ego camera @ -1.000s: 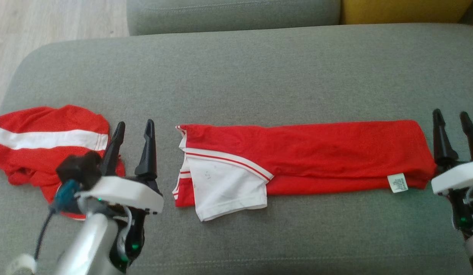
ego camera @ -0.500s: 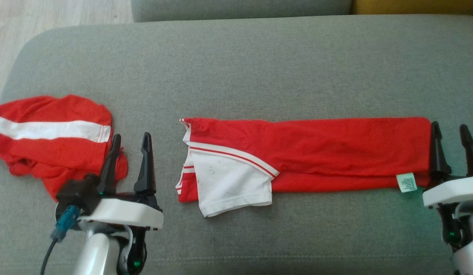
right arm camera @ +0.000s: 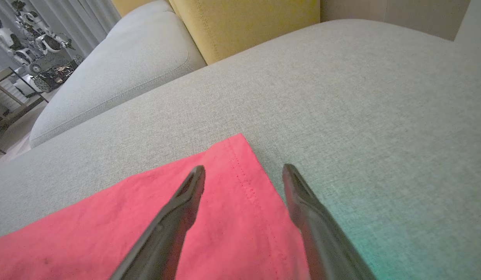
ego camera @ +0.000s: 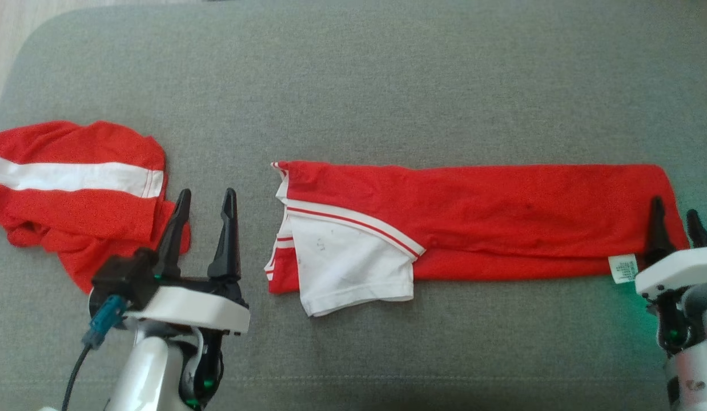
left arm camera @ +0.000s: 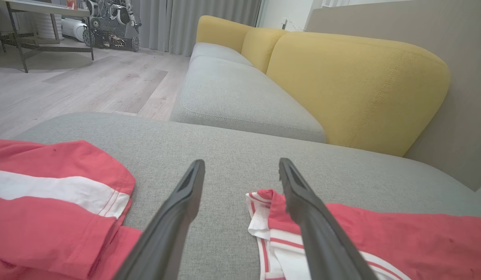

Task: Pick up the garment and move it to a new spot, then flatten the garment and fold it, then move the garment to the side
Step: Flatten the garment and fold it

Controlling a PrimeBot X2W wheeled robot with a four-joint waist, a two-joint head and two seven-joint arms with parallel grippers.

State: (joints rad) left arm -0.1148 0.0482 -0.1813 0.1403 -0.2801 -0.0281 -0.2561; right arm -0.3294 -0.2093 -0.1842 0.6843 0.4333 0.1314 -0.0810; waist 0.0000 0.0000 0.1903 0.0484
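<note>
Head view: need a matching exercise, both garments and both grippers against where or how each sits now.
1. folded garment
2. bunched garment
3. left gripper
4. right gripper

A. open, one finger over the red hem, the other over bare cushion
B. crumpled at the cushion's left edge
C. open, between the two garments
D. flat in a long strip

Pairs: 1-D, 2-B, 3-C, 4-A

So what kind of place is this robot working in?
Probably a living-room-style test space: a grey sofa with yellow backrests, a wood floor, and other robot hardware parked by grey curtains.
</note>
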